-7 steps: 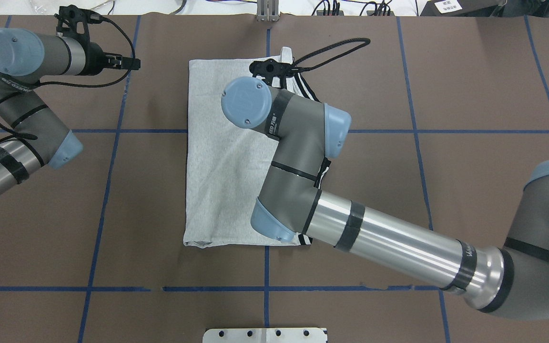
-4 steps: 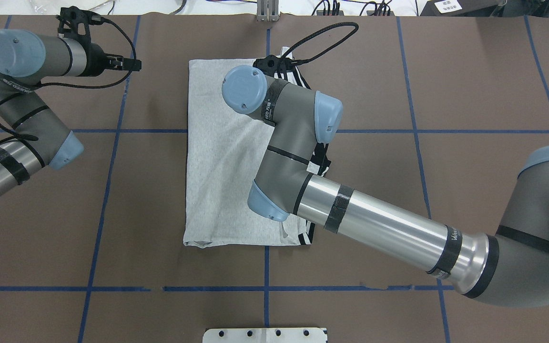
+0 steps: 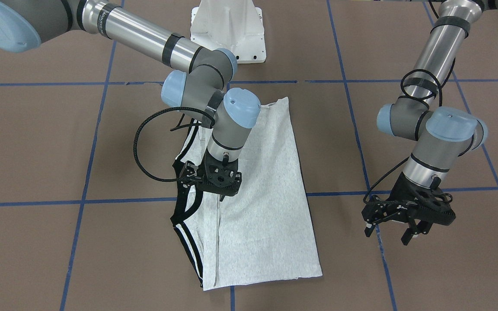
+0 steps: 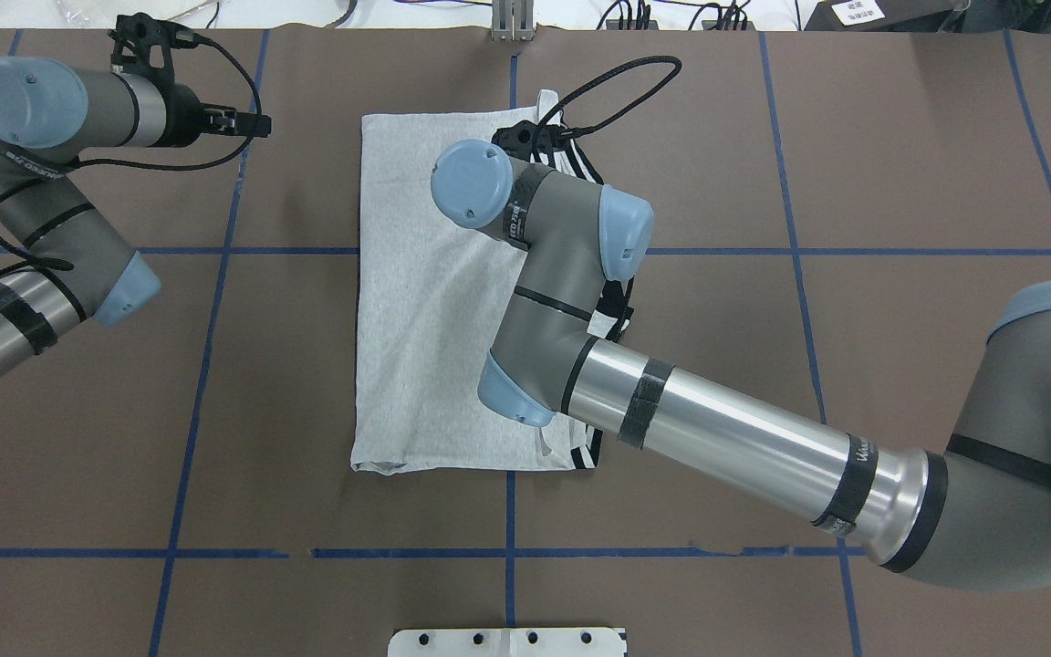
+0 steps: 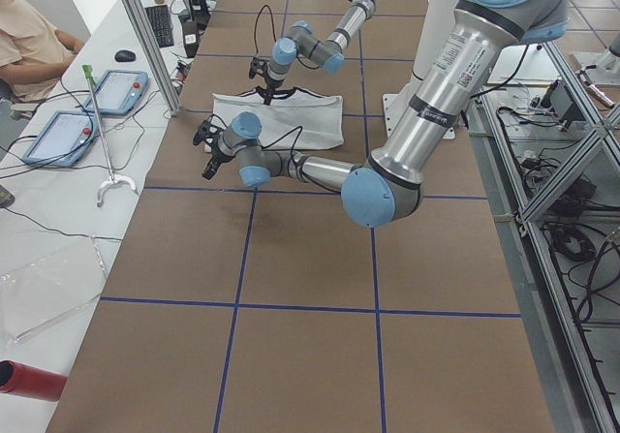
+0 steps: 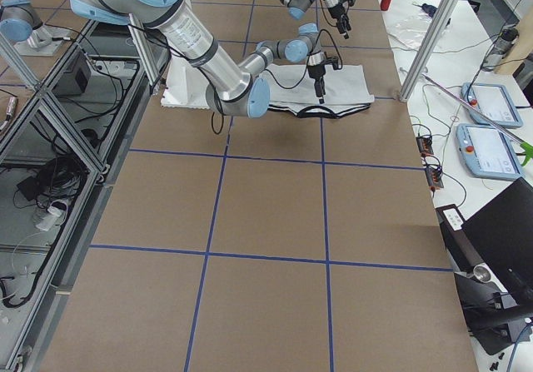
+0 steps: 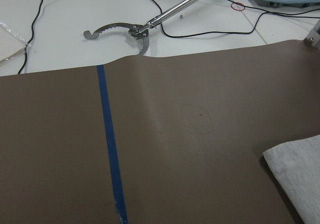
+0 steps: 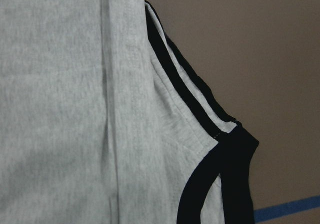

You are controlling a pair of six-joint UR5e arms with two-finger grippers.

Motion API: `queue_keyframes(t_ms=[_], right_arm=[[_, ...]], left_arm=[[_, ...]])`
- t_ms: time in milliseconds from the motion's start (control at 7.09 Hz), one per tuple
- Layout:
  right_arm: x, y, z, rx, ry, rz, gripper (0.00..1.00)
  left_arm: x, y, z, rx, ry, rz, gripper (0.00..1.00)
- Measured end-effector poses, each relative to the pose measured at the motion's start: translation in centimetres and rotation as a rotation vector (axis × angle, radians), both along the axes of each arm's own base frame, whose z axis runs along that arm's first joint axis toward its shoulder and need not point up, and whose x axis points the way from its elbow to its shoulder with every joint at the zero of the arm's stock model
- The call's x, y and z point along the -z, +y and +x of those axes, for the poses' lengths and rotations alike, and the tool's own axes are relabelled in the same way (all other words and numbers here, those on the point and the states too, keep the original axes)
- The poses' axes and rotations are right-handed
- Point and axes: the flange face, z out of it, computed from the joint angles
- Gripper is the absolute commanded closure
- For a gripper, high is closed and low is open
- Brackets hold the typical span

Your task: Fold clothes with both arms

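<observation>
Since the folding needs a flat, open surface, the brown table (image 4: 900, 182) with its blue tape grid carries only the T-shirt (image 4: 425, 319), which lies at its middle as a long grey rectangle, one side already turned in over the body. The right arm (image 4: 717, 438) reaches across the garment from the robot's right, probably to work the uneven far edge, while the left arm (image 4: 42, 228) is parked well off to its own side, likely to leave room. The right gripper (image 3: 216, 185) hovers close over the cloth beside the collar end, pointing down at a slant; whether its fingers are apart or together I cannot tell (the wrist camera shows only fabric). The left gripper (image 3: 387, 233) hangs above bare table with its fingers spread and nothing between them. Smallest of all, the black collar trim (image 8: 220, 174) and double stripes (image 8: 190, 93) poke out past the folded edge, which suggests a tuck is still needed there.
</observation>
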Motion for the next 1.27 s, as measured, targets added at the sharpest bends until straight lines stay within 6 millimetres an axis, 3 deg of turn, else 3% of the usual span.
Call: queue_keyframes(t_ms=[846,1269], right_arm=[[-1.2,0.6,-1.3,0.062,0.051,0.009,0.00],[-1.7,-0.6,0.2,0.157,0.149,0.015,0.00]], left_arm=[[-0.1,0.0,0.1,-0.002,-0.001,-0.001,0.00],[-0.1,0.2,0.3,-0.005,-0.001,-0.002,0.00]])
